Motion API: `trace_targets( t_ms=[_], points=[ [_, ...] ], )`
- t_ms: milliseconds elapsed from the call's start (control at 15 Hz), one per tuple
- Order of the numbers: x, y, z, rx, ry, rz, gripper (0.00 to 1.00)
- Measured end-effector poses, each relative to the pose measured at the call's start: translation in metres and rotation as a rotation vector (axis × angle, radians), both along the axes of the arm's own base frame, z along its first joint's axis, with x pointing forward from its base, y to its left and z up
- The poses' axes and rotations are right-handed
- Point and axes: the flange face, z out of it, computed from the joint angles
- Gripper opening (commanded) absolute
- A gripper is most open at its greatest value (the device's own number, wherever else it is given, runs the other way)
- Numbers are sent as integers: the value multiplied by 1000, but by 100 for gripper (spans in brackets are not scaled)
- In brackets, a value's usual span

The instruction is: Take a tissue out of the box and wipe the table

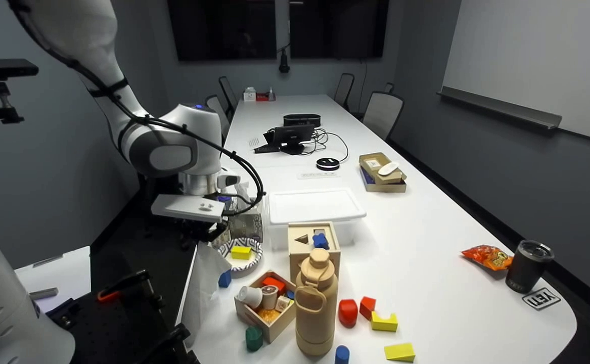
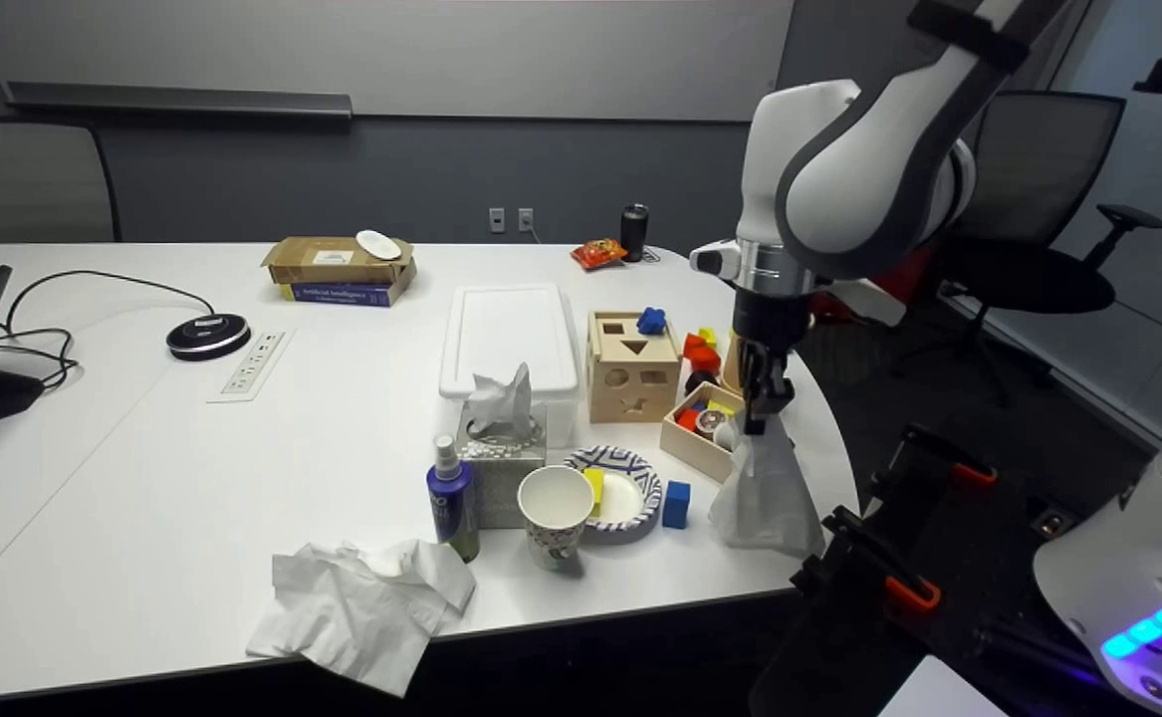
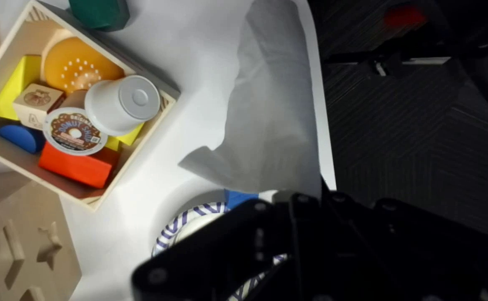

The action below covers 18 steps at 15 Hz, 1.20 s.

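White table (image 1: pixel 418 242), crumpled tissue (image 2: pixel 366 607) draped over a long edge, tissue box (image 2: pixel 502 473) set near that edge, dark tumbler (image 1: pixel 528 268) placed by a rounded corner opposite.

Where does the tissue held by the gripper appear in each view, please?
In an exterior view: the tissue, lower half, left of centre.
In an exterior view: the tissue, lower half, right of centre.
In the wrist view: the tissue, mostly upper half, right of centre.
Shared landmark, in all three views: the open wooden box.
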Motion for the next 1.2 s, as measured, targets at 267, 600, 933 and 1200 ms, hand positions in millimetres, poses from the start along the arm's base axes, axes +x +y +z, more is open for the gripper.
trace_targets(
  t_ms=[267, 600, 933, 1200],
  points=[
    [-10, 3, -46, -20, 12, 5, 0],
    [-23, -15, -95, -59, 45, 65, 0],
    [-11, -63, -139, -155, 20, 35, 0],
    [7, -58, -160, -169, 8, -12, 0]
  ],
)
